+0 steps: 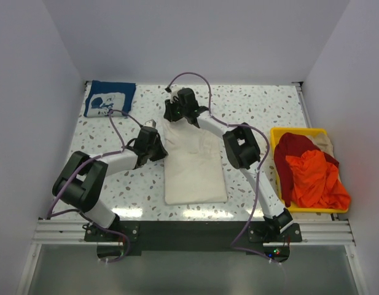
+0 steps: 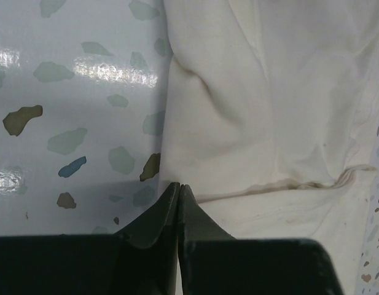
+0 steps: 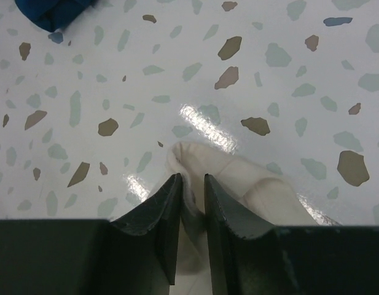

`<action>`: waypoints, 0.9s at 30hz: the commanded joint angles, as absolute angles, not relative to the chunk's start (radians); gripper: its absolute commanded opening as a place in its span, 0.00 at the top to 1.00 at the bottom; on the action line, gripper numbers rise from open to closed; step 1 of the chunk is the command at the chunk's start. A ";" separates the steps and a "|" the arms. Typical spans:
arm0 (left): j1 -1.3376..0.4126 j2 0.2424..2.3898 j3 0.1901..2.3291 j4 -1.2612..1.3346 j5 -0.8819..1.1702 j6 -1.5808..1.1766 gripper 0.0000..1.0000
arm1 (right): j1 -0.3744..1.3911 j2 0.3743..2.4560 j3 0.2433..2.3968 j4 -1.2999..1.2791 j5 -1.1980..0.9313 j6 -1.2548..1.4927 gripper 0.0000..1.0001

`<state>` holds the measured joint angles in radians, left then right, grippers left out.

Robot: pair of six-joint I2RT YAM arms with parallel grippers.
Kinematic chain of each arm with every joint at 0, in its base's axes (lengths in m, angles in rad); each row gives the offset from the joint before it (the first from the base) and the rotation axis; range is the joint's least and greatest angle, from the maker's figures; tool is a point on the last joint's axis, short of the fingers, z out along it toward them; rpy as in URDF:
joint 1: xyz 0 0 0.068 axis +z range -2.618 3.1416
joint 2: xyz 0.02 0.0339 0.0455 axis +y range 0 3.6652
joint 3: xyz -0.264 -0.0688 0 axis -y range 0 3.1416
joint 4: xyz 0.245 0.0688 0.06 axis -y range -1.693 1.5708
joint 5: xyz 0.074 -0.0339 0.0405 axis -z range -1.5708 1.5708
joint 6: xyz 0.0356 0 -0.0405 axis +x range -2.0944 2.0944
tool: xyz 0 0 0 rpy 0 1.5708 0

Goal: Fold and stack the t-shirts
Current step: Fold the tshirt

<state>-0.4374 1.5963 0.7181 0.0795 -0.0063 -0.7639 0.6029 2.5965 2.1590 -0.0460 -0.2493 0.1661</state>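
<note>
Cream t-shirt (image 1: 194,169) lies mid-worktop (image 1: 263,104), folded to a long strip, near end free. Left claw (image 2: 179,187) is clenched on its left edge. Right claw (image 3: 191,182), farther out, pinches a bunch of the far edge. Keep the left claw in place and draw the far edge farther out with the right, then lay the far end over the near one, edges matched. How much cloth the left claw has: hard to tell. Beige t-shirt (image 1: 325,142) is mostly buried in the yellow bin (image 1: 300,131). Navy t-shirt (image 1: 109,98) sits folded, far left.
</note>
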 commanded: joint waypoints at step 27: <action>-0.431 1.617 0.730 0.104 -0.005 -0.745 1.00 | 0.601 2.418 2.063 0.045 0.017 0.153 0.84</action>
